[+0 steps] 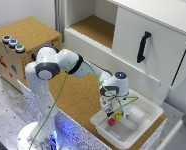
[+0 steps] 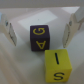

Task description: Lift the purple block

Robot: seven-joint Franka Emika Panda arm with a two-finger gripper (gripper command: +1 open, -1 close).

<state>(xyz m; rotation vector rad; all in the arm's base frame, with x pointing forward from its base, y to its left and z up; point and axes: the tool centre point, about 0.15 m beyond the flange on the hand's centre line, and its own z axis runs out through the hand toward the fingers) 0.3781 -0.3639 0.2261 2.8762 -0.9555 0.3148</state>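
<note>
The purple block (image 2: pixel 41 38) is a small dark purple cube with yellow letters on its faces. In the wrist view it lies on the white tray floor between my two fingers (image 2: pixel 8 31). My gripper (image 2: pixel 40 36) is open and straddles the block, with a gap on each side. A yellow cube (image 2: pixel 58 66) with dark letters sits close beside the purple block. In the exterior view my gripper (image 1: pixel 112 108) reaches down into the white tray (image 1: pixel 143 117), next to the yellow cube (image 1: pixel 118 116) and a red cube (image 1: pixel 111 121). There the gripper hides the purple block.
The tray stands on a cork-topped table (image 1: pixel 78 95). A white cabinet with a black handle (image 1: pixel 143 46) stands behind it. A cork box with coloured buttons (image 1: pixel 13 43) is at the exterior view's left. The tray walls stand well clear of the cubes.
</note>
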